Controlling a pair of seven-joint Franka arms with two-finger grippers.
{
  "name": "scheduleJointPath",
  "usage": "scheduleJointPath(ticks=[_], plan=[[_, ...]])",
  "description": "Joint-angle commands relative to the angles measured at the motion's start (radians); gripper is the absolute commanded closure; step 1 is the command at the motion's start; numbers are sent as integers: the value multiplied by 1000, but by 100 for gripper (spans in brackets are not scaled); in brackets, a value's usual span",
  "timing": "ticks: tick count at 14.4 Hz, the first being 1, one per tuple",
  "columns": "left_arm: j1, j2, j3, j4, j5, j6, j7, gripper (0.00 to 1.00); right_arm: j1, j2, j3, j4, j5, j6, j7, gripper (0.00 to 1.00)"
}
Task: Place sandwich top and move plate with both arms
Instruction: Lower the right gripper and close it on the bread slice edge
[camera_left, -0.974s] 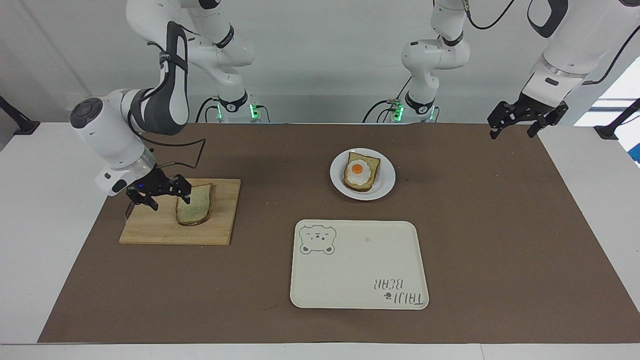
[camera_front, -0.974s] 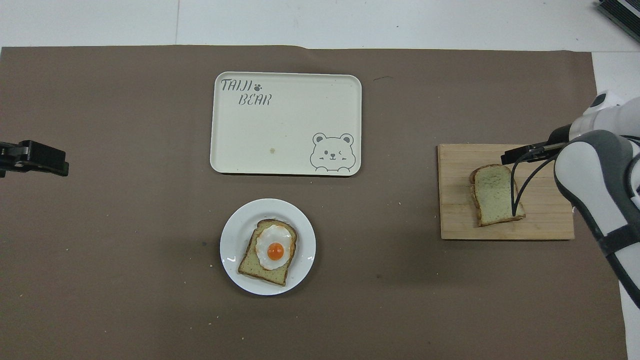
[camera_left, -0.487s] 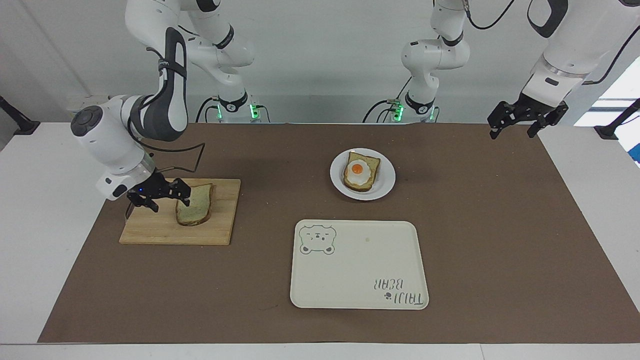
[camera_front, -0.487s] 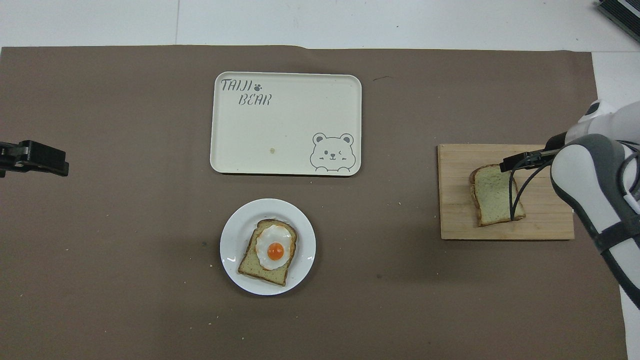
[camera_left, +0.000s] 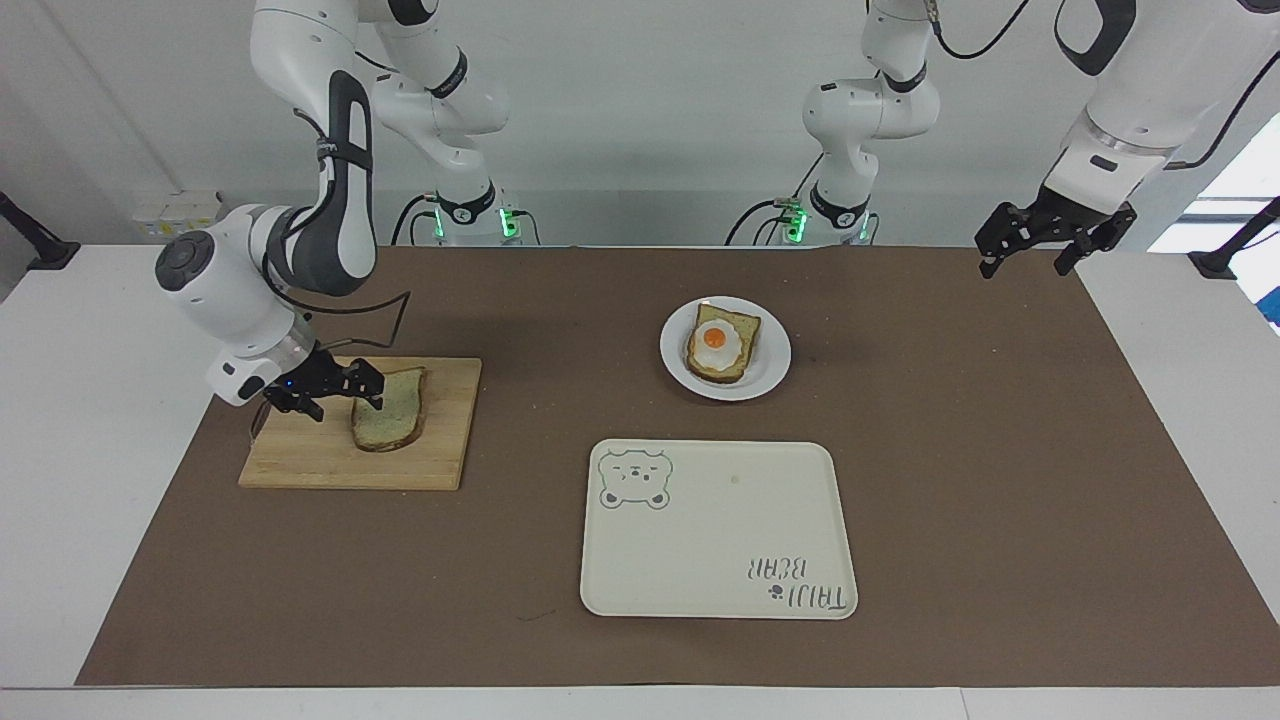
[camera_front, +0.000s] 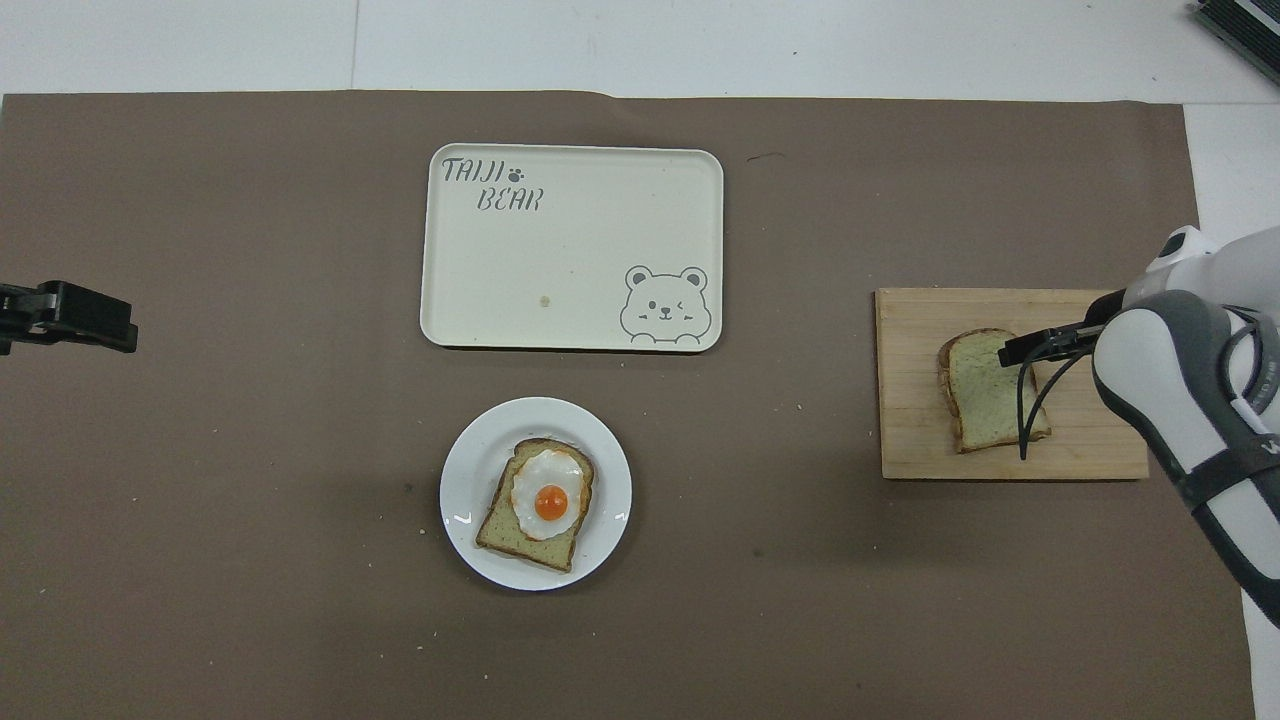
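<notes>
Down at the left of the facing view, the right gripper (camera_left: 335, 390) hovers above the wooden board (camera_left: 300, 462), its fingers spread over the edge of the bread slice (camera_left: 388, 425) lying flat there. Centre frame, the plate (camera_left: 770, 375) carries the egg toast (camera_left: 722, 345), with the tray (camera_left: 715, 530) below it. Upper right, the left gripper (camera_left: 1035, 255) waits with fingers spread.

Sandwich top (camera_left: 388, 410) on cutting board (camera_left: 300, 462); tray (camera_left: 716, 590) farther than plate (camera_left: 772, 368).
</notes>
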Motion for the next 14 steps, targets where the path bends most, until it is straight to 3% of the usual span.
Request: scheduleJointPath(ticks=[1,10,12,14], plan=[[7,4,-1,10,-1,-14,9,0,-40,4,8,-35,33,40,-123,0],[7,4,-1,10,-1,-14,9,0,-40,40,8,-52,33,53,-122,2],[7,4,-1,10,-1,-14,9,0,-42,40,8,-50,33,54,-126,22],[7,4,-1,10,-1,-14,9,0,-42,40,8,-50,32,54,-126,54]])
